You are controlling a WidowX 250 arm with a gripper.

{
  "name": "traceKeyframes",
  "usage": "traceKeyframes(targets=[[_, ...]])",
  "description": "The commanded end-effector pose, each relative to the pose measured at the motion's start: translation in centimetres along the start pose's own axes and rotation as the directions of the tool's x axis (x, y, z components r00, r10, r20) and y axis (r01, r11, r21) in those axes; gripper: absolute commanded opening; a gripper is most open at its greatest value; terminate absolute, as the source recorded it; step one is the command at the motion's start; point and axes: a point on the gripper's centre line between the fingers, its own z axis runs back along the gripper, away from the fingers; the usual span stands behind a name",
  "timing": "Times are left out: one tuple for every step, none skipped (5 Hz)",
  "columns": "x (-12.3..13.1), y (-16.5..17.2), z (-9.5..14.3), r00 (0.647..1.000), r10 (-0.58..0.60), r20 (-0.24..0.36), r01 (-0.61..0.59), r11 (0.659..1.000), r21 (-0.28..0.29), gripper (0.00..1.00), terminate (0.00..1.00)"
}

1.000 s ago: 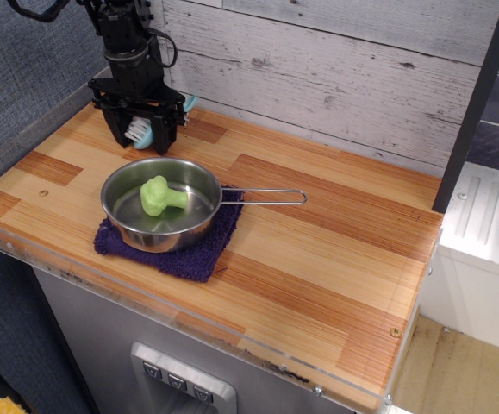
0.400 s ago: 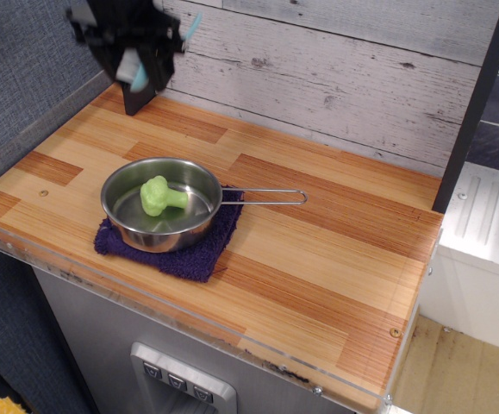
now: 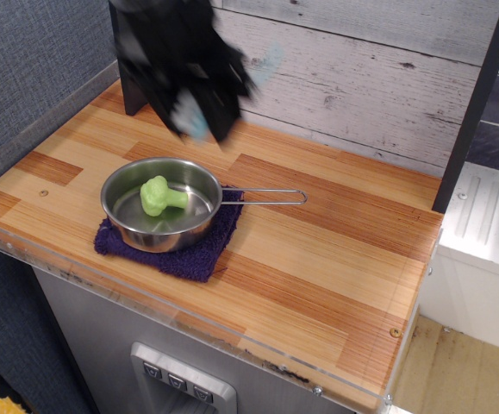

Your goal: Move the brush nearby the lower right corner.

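My black gripper (image 3: 194, 116) is blurred by motion, up in the air above the back left of the countertop, just behind the pan. It is shut on the light-blue brush (image 3: 199, 121); the head shows between the fingers and the handle sticks out to the upper right. The lower right corner (image 3: 393, 333) of the striped wood countertop has a small screw and a clear acrylic edge. It lies far to the right and front of the gripper.
A steel pan (image 3: 162, 203) with a long handle sits on a purple cloth (image 3: 171, 250) at front left and holds a green broccoli toy (image 3: 159, 195). A whitewashed plank wall (image 3: 352, 78) runs behind. A white unit (image 3: 482, 233) stands right of the counter.
The gripper lifted the brush off the back left of the counter, then swung right and forward with it to above the pan's far rim. The pan and broccoli toy have not moved.
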Motion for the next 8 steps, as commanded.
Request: traceKeyframes(targets=[[-2.6, -5.7, -4.1, 0.987, -0.021, -0.159, 0.036, 0.995, 0.092, 0.00, 0.00], [-3.3, -6.2, -6.2, 0.982, -0.046, -0.182, 0.073, 0.987, 0.144, 0.00, 0.00], [-4.1, -5.9, -7.8, 0.982, -0.030, -0.187, 0.056, 0.989, 0.135, 0.00, 0.00], [-4.7, -6.2, -8.7, 0.978, -0.042, -0.204, 0.073, 0.987, 0.143, 0.00, 0.00], [-5.5, -6.5, -9.5, 0.973, -0.041, -0.229, 0.072, 0.989, 0.127, 0.00, 0.00], [-5.9, -6.7, -9.8, 0.967, -0.022, -0.255, 0.049, 0.994, 0.098, 0.00, 0.00], [-5.7, -6.8, -9.4, 0.961, -0.017, -0.276, 0.042, 0.996, 0.082, 1.00, 0.00], [-5.0, -6.9, -7.9, 0.966, -0.037, -0.255, 0.053, 0.997, 0.058, 1.00, 0.00]])
